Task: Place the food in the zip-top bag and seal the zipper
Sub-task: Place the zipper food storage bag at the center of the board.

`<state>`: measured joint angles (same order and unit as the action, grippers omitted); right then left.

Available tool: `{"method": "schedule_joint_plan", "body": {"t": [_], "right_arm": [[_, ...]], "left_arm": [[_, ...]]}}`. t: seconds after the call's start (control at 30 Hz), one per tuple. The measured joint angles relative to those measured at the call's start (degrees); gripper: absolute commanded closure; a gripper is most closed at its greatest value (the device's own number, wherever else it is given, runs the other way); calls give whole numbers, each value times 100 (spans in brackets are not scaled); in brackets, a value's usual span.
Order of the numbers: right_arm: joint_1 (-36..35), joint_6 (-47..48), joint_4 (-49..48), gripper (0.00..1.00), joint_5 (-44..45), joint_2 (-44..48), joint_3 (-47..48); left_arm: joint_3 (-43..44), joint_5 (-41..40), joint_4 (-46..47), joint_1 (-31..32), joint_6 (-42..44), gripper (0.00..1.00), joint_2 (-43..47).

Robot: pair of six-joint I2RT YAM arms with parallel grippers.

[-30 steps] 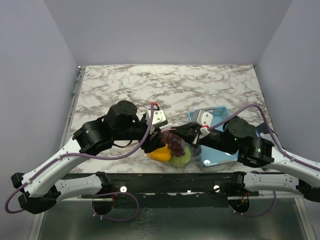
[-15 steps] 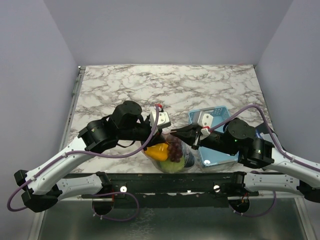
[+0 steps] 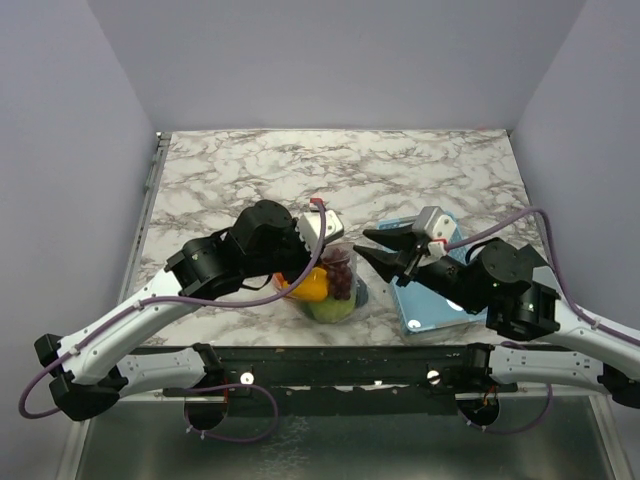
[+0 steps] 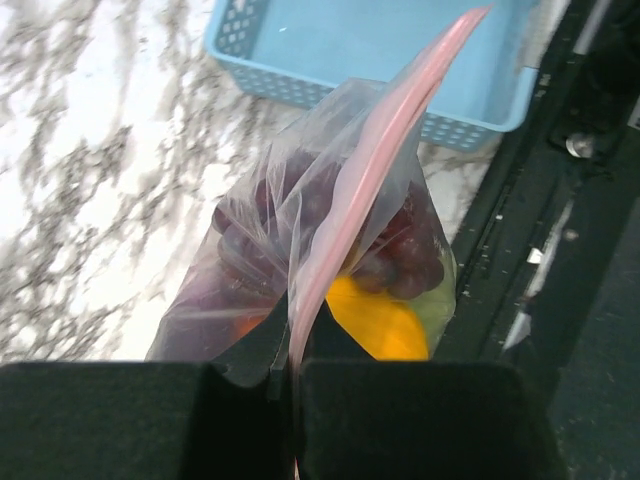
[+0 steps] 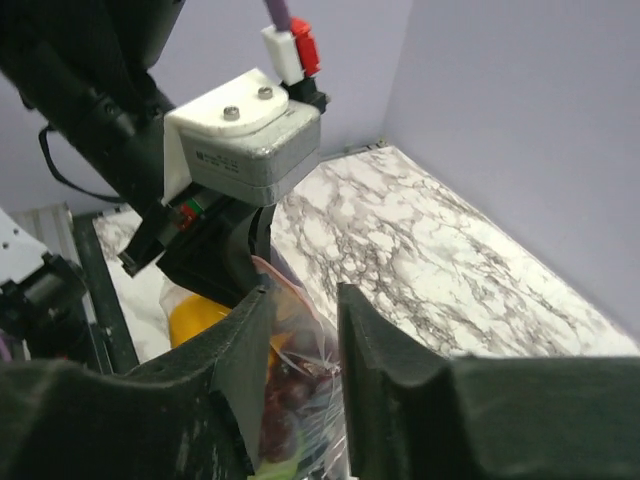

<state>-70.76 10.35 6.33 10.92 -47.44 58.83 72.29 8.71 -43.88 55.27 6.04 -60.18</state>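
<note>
The zip-top bag (image 3: 335, 285) hangs upright near the table's front edge, holding the food: dark red grapes (image 4: 400, 250), a yellow piece (image 4: 380, 322) and a green piece (image 3: 330, 308). My left gripper (image 3: 322, 243) is shut on the pink zipper (image 4: 385, 150) at the bag's left end; in the left wrist view the strip runs up from the shut left gripper (image 4: 293, 358). My right gripper (image 3: 368, 248) stands open just right of the bag's top. In the right wrist view the right gripper (image 5: 303, 292) is open short of the bag (image 5: 300, 400), not pinching it.
The light-blue basket (image 3: 422, 312) lies on the table under my right arm, also in the left wrist view as the basket (image 4: 380, 50) behind the bag. The table's black front rail (image 3: 340, 362) runs just below the bag. Marble tabletop (image 3: 330, 170) stretches behind.
My left gripper closed on the zipper. My right gripper let go of the bag, opened and drew back to the right.
</note>
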Motion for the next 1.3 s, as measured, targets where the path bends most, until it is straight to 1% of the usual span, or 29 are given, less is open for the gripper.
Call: {"method": "schedule_joint_plan", "body": {"t": [0.07,0.17,0.27,0.43,0.6,0.8,0.93,1.13,1.3], "right_arm": [[0,-24,-116,52,238,129,-44],[0,-44,-199,48,584,264,-85],[0,-74,-201,47,920,363,-122],[0,-192,-197,45,1300,651,-444],[0,-352,-190,43,1582,894,-741],[0,-546,-127,42,1799,1209,-1001],[0,-625,-85,41,1858,1436,-1121],[0,-713,15,40,1919,1716,-1226],[0,-756,94,39,2024,1978,-1318]], "left_arm": [[-2,-365,9,-2,-7,100,-33],[-2,-942,61,-2,-17,100,-66],[-2,-1405,184,-2,-15,100,-133],[-2,-2549,544,-22,105,100,-426],[-2,-3198,1058,-299,284,100,-734],[11,-3482,1672,-1156,468,100,-1056],[90,-3681,2085,-1668,632,100,-1445],[96,-3617,2662,-2039,822,100,-1961],[70,-3287,3003,-2068,728,100,-2400]]}}
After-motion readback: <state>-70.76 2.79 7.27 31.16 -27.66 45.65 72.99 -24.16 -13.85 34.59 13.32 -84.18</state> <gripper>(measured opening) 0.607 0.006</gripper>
